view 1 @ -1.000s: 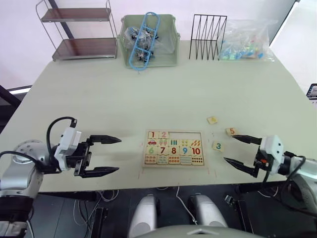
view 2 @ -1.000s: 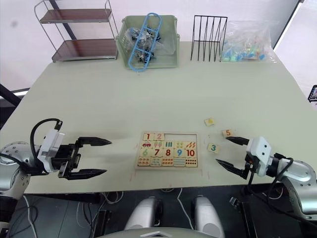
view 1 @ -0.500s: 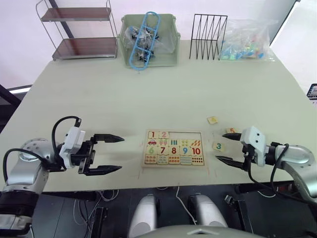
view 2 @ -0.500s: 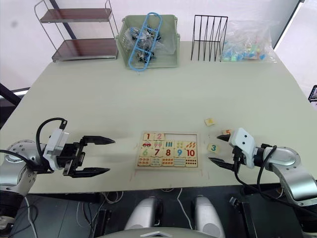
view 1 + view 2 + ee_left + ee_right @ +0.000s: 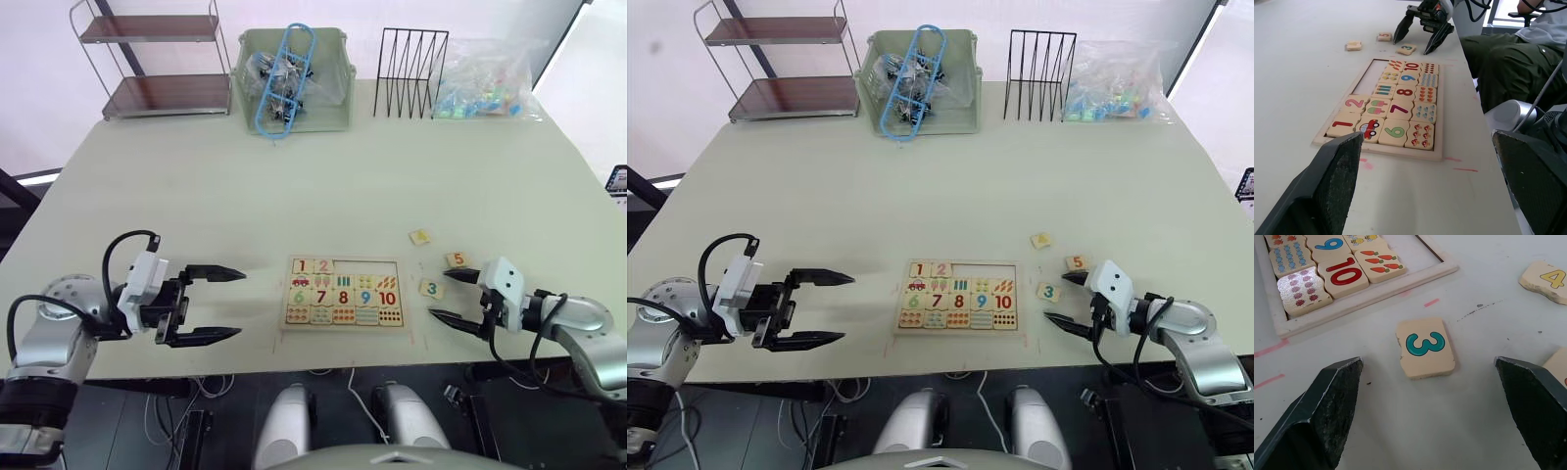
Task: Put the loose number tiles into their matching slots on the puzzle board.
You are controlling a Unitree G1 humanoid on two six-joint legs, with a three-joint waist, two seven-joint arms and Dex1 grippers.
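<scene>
Head views: flat pale-wood puzzle board (image 5: 344,292) mid-tabletop (image 5: 294,186); 1 and 2 seated, three top slots empty.

Left wrist: left claw (image 5: 212,304) spread wide, empty, beside board.

Right wrist: right claw (image 5: 458,296) spread wide, straddling small square pale-wood tile with green 3 (image 5: 1425,347). Judged light, rigid, thin; pinch opposite edges.

Right gripper (image 5: 454,297) sits right of the flat rectangular pale-wood puzzle board (image 5: 344,293), fingers spread, the square pale-wood tile with a green 3 (image 5: 1426,346) just ahead between the fingertips. Pale-wood tile with an orange 5 (image 5: 457,259) lies just beyond the gripper's far finger; pale-wood tile with a yellow 4 (image 5: 420,236) farther out, toward the board. Left gripper (image 5: 233,304) is left of the board, apart from it, fingers spread. Tiles 1 and 2 sit in the board's far row, left end.
</scene>
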